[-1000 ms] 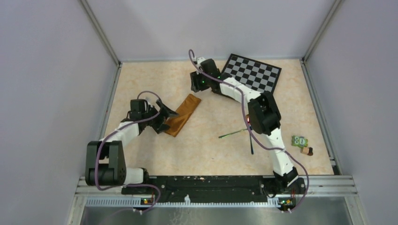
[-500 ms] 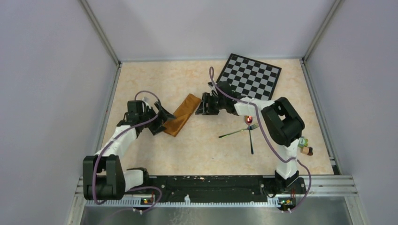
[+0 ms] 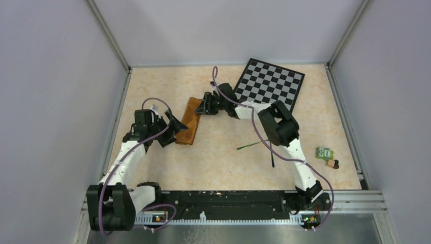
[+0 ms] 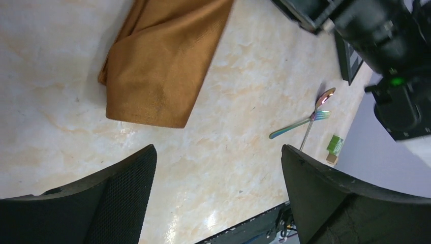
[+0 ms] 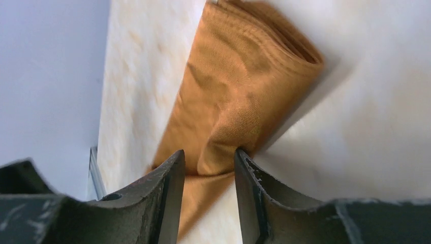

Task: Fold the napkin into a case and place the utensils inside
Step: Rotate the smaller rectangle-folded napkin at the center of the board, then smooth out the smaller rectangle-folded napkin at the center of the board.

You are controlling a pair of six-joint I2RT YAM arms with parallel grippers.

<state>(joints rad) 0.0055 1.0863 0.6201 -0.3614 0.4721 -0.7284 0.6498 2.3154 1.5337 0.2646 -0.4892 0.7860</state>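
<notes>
The rust-brown napkin (image 3: 190,121) lies folded into a narrow strip, the case, left of the table's centre. My right gripper (image 3: 201,109) is at its far end. In the right wrist view its fingers (image 5: 173,178) straddle a raised fold of the napkin (image 5: 239,86); the cloth touches one finger and a gap remains at the other. My left gripper (image 3: 177,131) hovers wide open beside the strip's near end, the napkin (image 4: 162,61) lying ahead of it. The fork (image 3: 250,146) and spoon (image 3: 272,156) lie crossed right of centre; both fork (image 4: 292,128) and spoon (image 4: 325,95) show in the left wrist view.
A black-and-grey checkered board (image 3: 269,81) lies at the back right. A small green block (image 3: 324,152) and a little brown piece (image 3: 333,163) sit near the right wall. Metal rails and grey walls bound the table.
My right gripper swung left onto the napkin's far end and narrowed. The strip's far end shifted left, so it lies steeper. My left arm drew slightly left.
</notes>
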